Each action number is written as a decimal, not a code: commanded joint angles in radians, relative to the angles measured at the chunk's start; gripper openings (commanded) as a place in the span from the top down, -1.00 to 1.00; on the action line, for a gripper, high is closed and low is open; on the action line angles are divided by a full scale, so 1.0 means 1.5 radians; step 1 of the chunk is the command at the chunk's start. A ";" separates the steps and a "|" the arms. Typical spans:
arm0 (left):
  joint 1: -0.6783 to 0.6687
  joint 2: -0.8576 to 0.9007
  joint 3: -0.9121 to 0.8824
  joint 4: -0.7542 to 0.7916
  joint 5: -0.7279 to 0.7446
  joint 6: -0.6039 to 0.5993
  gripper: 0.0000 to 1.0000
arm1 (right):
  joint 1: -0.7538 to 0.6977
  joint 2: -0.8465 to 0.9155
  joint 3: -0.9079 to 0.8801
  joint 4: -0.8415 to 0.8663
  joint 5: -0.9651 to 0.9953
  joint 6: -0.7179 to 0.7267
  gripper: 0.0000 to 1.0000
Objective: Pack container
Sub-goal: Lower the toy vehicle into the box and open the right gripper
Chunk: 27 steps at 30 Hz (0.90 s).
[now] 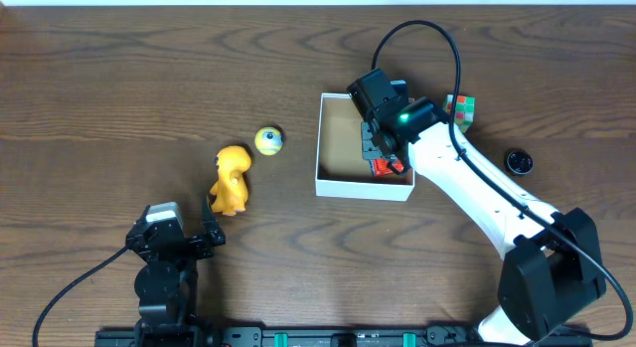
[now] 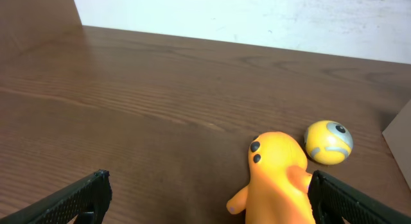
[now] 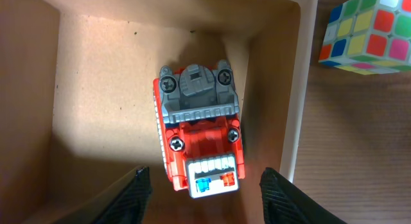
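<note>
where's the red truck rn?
The red toy truck lies inside the container, in its lower-right corner in the overhead view, directly under the open right hand. The puzzle cube sits just outside that wall.

— Where is the right arm (image 1: 477, 188)?
— Stretched forward and to the left, with the right gripper (image 3: 205, 192) pointing straight down, jaws apart.
— And the left arm (image 1: 164, 272)?
— Folded near its base. The left gripper (image 2: 209, 201) sits well above the table, jaws wide, seemingly level.
</note>
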 commanded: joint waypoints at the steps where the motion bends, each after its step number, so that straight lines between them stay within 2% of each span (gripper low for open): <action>1: 0.004 -0.004 -0.017 -0.004 -0.005 0.011 -0.96 | 0.003 -0.003 -0.002 0.000 0.013 -0.023 -0.18; 6: 0.004 -0.004 -0.017 -0.004 -0.005 0.011 -0.96 | -0.003 -0.003 -0.014 0.002 0.012 -0.027 -0.18; 8: 0.004 -0.004 -0.017 -0.004 -0.005 0.011 -0.96 | -0.003 -0.003 -0.015 0.001 0.012 -0.027 -0.11; 15: 0.004 -0.004 -0.017 -0.004 -0.005 0.011 -0.96 | -0.005 -0.002 -0.030 0.005 0.012 -0.027 -0.03; 18: 0.004 -0.004 -0.017 -0.004 -0.005 0.011 -0.96 | -0.005 -0.002 -0.046 0.009 0.012 -0.027 -0.11; 27: 0.004 -0.004 -0.017 -0.004 -0.005 0.011 -0.96 | -0.005 -0.002 -0.062 0.018 0.009 -0.027 -0.11</action>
